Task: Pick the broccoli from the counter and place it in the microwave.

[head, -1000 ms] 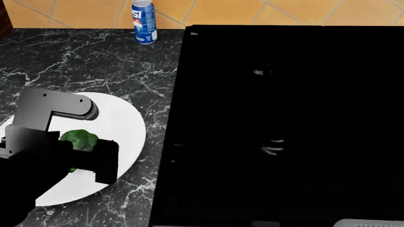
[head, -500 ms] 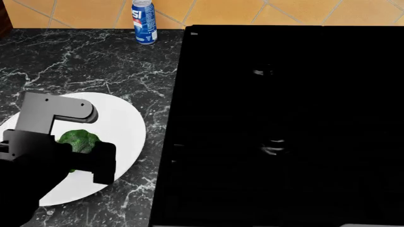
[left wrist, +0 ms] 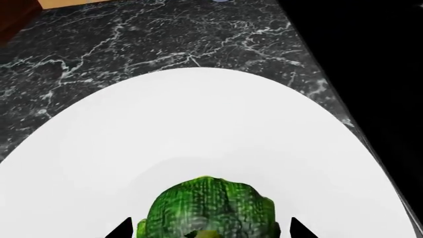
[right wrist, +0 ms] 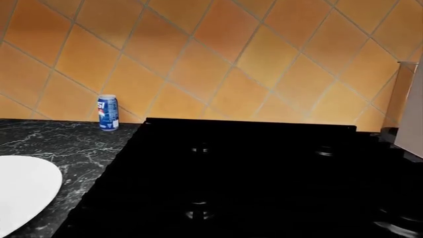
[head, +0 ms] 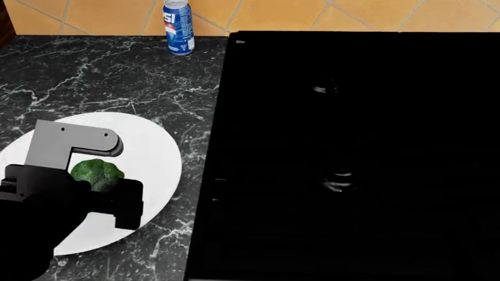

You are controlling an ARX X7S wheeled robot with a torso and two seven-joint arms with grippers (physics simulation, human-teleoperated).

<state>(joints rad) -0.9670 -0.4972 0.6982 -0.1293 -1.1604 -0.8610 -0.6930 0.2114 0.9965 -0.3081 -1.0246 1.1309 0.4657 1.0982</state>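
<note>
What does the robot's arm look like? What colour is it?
The left arm is blocky and mostly black, with a flat grey L-shaped plate on top. Its end effector shows only two small black pointed tips. No cables or markings show. The right arm is out of view.

The counter is a black-green marble worktop with thin white veins. A white plate lies flat on it near the front edge, close beside the glossy black stove top that bounds the counter's right edge. A blue soda can stands upright at the back edge, against the orange tiled wall.
</note>
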